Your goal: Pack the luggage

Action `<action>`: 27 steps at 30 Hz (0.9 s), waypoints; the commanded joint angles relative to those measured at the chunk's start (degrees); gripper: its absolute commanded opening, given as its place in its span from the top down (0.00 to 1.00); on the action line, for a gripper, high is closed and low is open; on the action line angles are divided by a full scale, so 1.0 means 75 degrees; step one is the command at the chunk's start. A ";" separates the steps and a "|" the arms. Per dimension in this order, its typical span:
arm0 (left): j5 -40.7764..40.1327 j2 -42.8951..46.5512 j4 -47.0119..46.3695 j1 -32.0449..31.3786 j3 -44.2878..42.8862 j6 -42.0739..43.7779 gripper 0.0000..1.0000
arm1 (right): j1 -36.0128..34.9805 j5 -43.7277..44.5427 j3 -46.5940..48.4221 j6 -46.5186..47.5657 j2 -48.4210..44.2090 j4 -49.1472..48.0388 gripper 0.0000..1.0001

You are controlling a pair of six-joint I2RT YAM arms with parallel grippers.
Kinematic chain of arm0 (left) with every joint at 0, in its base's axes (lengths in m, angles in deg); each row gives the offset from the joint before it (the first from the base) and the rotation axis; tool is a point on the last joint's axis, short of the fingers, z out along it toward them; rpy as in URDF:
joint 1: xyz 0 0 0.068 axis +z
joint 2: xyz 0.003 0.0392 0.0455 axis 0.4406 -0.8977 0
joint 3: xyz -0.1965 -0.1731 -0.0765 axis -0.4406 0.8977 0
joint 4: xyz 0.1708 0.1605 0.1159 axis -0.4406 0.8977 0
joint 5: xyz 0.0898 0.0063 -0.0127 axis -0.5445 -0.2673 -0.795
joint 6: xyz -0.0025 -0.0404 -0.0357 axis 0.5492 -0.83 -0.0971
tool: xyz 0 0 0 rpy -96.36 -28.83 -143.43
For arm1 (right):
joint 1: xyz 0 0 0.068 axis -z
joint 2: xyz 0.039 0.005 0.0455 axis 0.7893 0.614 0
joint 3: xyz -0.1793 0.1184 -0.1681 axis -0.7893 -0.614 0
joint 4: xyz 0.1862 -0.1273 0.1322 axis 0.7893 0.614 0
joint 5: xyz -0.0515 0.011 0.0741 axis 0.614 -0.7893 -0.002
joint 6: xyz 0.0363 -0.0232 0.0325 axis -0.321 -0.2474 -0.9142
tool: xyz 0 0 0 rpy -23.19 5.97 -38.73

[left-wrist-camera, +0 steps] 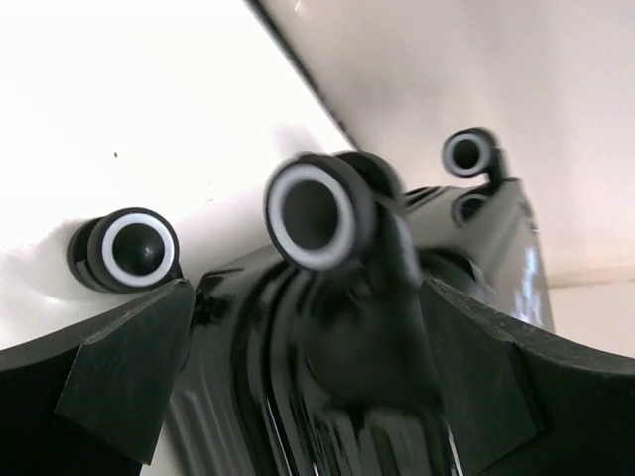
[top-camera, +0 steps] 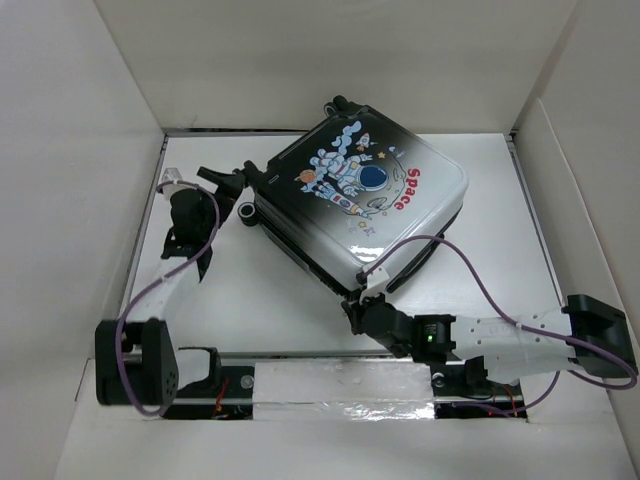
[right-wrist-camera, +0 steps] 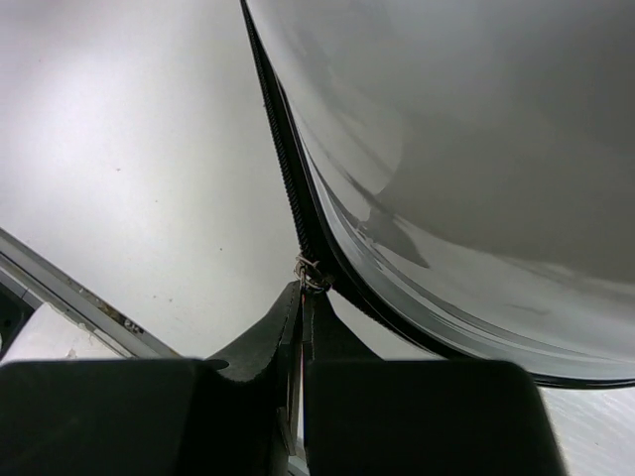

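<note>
left tool: jaws spread wide, one on either side of a black castor wheel at the suitcase's wheeled end, gripping nothing. judged a bracing post, to keep the case from sliding while the zip is drawn.

the suitcase lies flat and shut on the counter, astronaut print up, set at an angle toward the far side.

right tool: jaws pressed together on the small metal zip pull at the case's near edge, low and in line with the zip track. judged so that it can run along the seam.

only the overhead view shows the case's lie and both arms. only the left wrist view shows gaps either side of the wheel. only the right wrist view shows the pull pinched.
</note>
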 commanded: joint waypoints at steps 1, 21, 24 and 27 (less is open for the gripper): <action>0.1450 -0.0997 -0.0567 0.0225 -0.0869 -0.0444 0.03 | -0.0120 -0.0404 0.0155 -0.0212 -0.0359 -0.1108 1.00; 0.2153 -0.3741 -0.1222 0.0154 -0.2676 -0.0841 0.09 | -0.0120 -0.0709 0.0249 0.0187 -0.0359 -0.1202 1.00; 0.2177 -0.3881 -0.1550 0.0085 -0.2710 -0.1123 0.22 | -0.0049 -0.0756 0.0272 0.0199 -0.0336 -0.1202 1.00; 0.2235 -0.4045 -0.2089 0.0014 -0.2664 -0.1357 0.43 | 0.0021 -0.0837 0.0284 0.0187 -0.0324 -0.1213 1.00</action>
